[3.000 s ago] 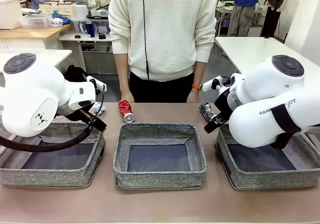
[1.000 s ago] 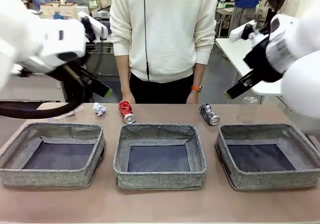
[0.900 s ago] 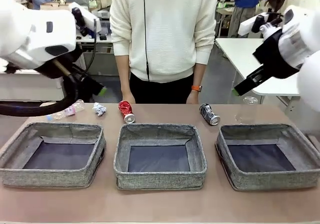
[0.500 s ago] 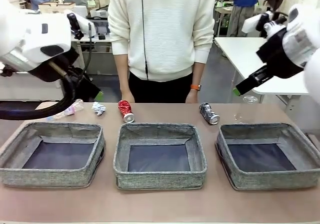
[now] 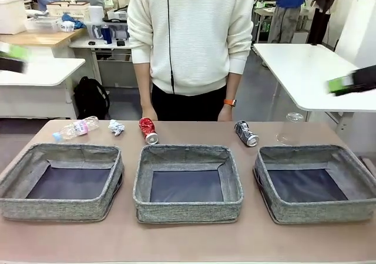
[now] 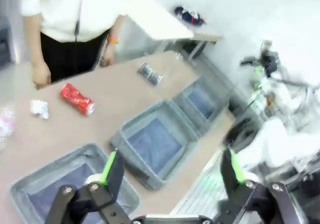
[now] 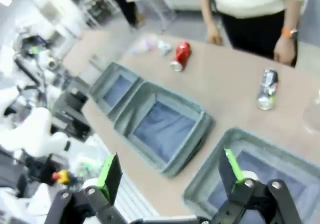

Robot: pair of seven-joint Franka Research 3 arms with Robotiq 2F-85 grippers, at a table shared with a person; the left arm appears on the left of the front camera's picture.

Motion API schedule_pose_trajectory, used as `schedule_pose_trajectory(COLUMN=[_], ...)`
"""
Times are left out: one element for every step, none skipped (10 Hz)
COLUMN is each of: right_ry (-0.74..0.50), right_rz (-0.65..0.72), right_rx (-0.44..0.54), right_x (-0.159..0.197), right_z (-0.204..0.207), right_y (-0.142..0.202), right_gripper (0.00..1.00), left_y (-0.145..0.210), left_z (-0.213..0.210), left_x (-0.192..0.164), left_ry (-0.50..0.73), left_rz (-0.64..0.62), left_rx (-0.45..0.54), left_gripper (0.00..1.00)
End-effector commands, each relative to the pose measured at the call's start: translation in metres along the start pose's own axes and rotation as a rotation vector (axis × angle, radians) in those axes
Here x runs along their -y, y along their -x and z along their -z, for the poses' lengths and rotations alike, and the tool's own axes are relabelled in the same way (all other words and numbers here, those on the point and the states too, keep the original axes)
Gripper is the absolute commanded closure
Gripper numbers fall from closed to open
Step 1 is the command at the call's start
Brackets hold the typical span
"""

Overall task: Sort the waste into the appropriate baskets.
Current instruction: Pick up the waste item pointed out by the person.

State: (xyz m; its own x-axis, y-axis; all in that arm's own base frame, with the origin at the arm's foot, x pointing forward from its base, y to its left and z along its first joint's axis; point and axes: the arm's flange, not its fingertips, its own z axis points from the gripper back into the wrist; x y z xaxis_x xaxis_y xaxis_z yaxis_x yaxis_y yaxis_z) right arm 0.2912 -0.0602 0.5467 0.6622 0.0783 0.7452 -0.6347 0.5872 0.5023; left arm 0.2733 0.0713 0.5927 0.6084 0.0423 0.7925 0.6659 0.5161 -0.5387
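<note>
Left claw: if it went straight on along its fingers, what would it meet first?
Probably nothing near. The left claw is open and points nearly level, high above the table, with nothing seen close ahead, though depth is unclear.

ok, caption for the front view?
Three grey baskets in a row; red can, dark can, bottles, paper wad behind; person at far edge.

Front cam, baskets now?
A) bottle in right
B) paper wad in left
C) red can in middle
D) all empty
D: all three baskets show bare dark bottoms; red can, dark can, paper wad, blue-capped bottle and clear bottle lie on the table behind them.
</note>
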Motion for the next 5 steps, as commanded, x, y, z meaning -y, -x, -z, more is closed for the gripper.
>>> schedule_pose_trajectory(right_ry=[-0.072, -0.125, -0.17, -0.205, -0.241], right_rz=[0.166, 0.244, 0.332, 0.379, 0.363], right_rx=[0.088, 0.183, 0.27, 0.322, 0.361], right_x=[0.041, 0.069, 0.091, 0.105, 0.109], right_z=[-0.043, -0.061, -0.07, -0.068, -0.06], right_y=[0.102, 0.121, 0.136, 0.142, 0.14], right_gripper=[0.0, 0.0, 0.0, 0.0, 0.0], left_y=[0.097, 0.128, 0.157, 0.173, 0.181], left_z=[-0.039, -0.042, -0.039, -0.015, 0.018], left_x=[-0.019, -0.034, -0.047, -0.051, -0.057], left_ry=[0.008, 0.027, 0.053, 0.053, 0.056], left_rz=[-0.163, -0.235, -0.306, -0.351, -0.391], left_rx=[0.162, 0.182, 0.164, 0.042, -0.092], left_gripper=[0.0, 0.0, 0.0, 0.0, 0.0])
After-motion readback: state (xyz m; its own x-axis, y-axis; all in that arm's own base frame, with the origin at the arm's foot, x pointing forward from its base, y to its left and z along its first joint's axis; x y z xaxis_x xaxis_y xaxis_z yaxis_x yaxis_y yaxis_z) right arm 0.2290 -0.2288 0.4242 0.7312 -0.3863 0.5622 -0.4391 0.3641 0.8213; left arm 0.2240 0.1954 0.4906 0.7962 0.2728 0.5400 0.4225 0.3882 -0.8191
